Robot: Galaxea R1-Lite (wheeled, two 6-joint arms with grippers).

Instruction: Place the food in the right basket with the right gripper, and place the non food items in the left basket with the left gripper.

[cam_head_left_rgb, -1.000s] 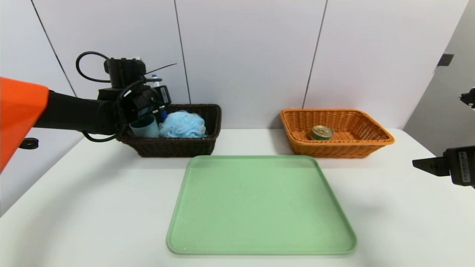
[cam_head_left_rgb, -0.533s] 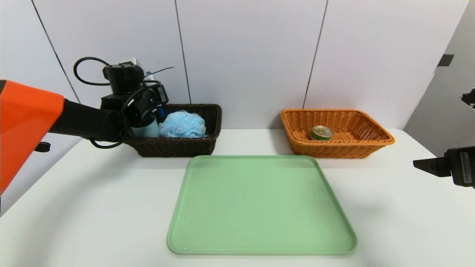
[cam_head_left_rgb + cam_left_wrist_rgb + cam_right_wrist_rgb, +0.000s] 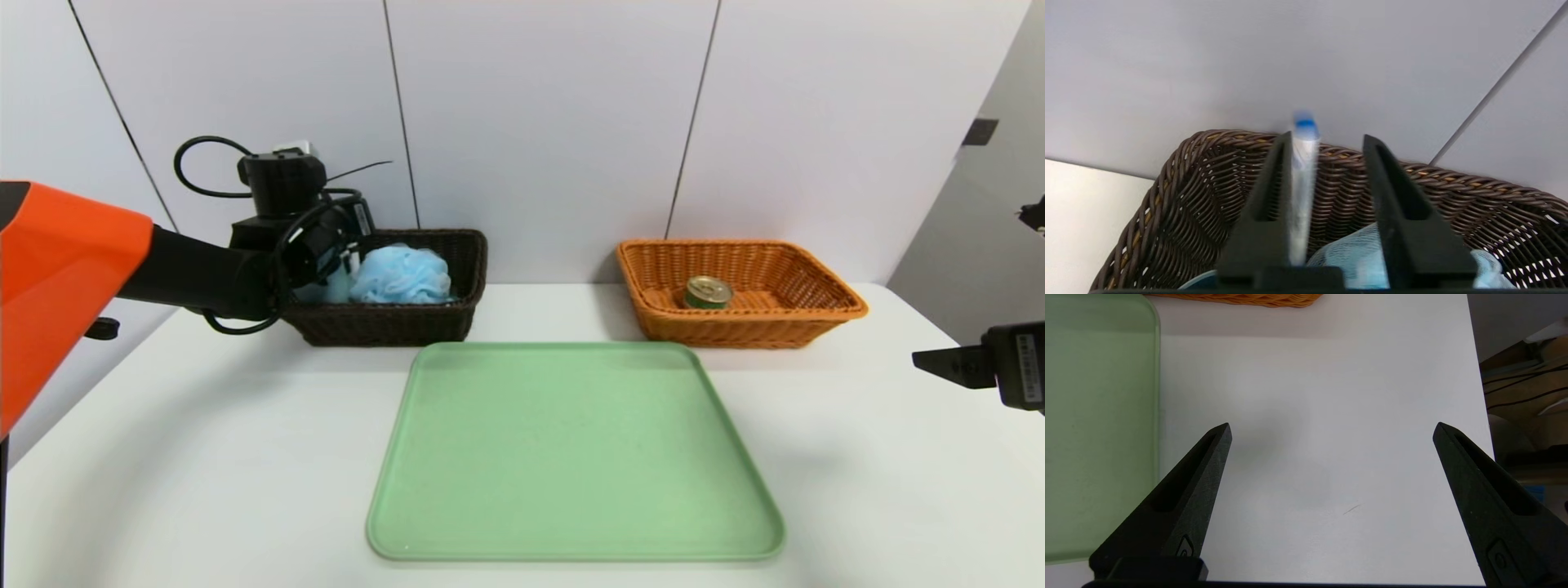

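Marker pen (image 3: 1301, 175) was the last non-food item not yet settled: it stood blurred between the fingers of the left gripper (image 3: 1327, 139), lying against one finger with a clear gap to the other, so the jaws had parted and the pen looked released rather than clamped. That gripper hung over the left end of the dark brown basket (image 3: 392, 322), which I take as my landmark, and the pen was above its interior, blue cap toward the back wall.

Inside that basket the light-blue bath puff (image 3: 402, 276) lay to the right of the gripper, and a sliver of the grey-blue cup (image 3: 331, 287) showed between the gripper and the puff. Well to the right of the dark basket sat the orange-tan basket (image 3: 816, 314), with the tin can (image 3: 707, 291) resting on its floor. The green tray (image 3: 571, 457), in front of the dark basket and to its right, carried nothing.

Far to the right of the dark basket, the right gripper (image 3: 1331, 428) was parked above bare table (image 3: 1310, 416), its fingers spread wide and holding nothing.

By my reckoning the sorting was all but done: the food was in its basket, two non-food items were in theirs, and only the pen's drop and the arm's withdrawal remained.
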